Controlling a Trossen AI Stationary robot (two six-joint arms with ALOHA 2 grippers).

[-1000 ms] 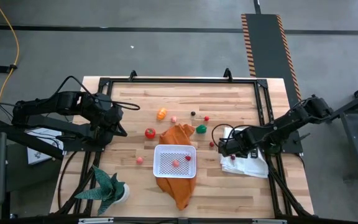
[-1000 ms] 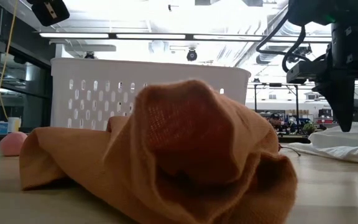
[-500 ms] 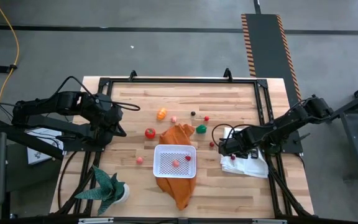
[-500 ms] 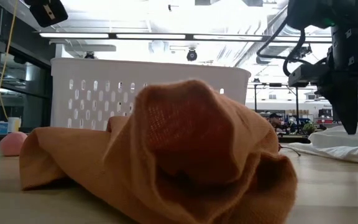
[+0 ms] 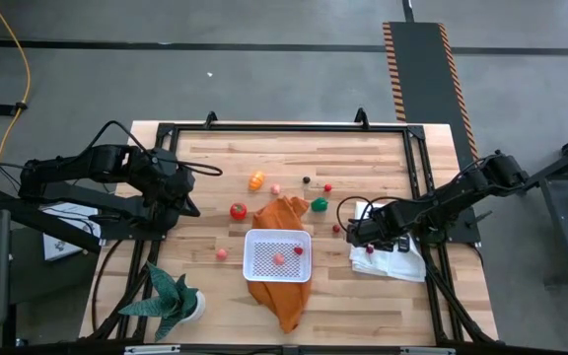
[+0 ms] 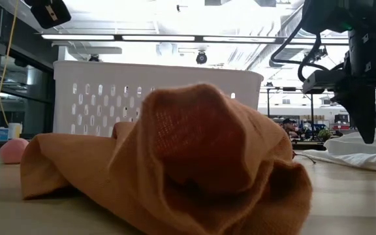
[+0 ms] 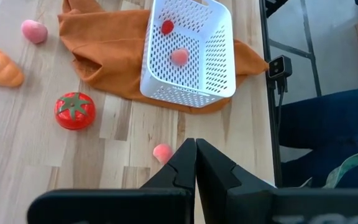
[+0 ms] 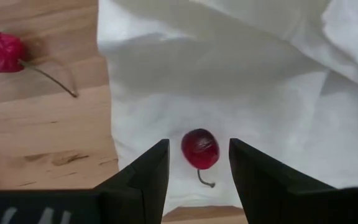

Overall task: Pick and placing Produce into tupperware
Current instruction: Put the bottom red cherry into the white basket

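Note:
My right gripper (image 8: 199, 144) is open above the white cloth (image 8: 241, 93). Its fingers stand on either side of a dark red cherry (image 8: 199, 148) that lies on the cloth, with a gap on each side. In the high view this gripper (image 5: 356, 235) is right of the white tupperware (image 5: 277, 254), which sits on an orange cloth (image 5: 282, 212) and holds a pink piece (image 5: 278, 259) and a red piece (image 5: 298, 250). My left gripper (image 7: 195, 149) is shut and waits over the table's left part (image 5: 187, 202). A tomato (image 5: 238, 210), an orange piece (image 5: 256, 180) and other small produce lie loose on the wood.
A second red cherry (image 8: 2, 51) with a stem lies on the wood beside the white cloth. A pink piece (image 5: 222, 253) lies left of the tupperware. A green spiky potted plant (image 5: 171, 301) stands at the near left corner. A black frame (image 5: 417, 177) runs along the table's edges.
My right gripper has sunk slightly toward the white cloth, as the low view shows; its fingers stay open. Nothing else has moved.

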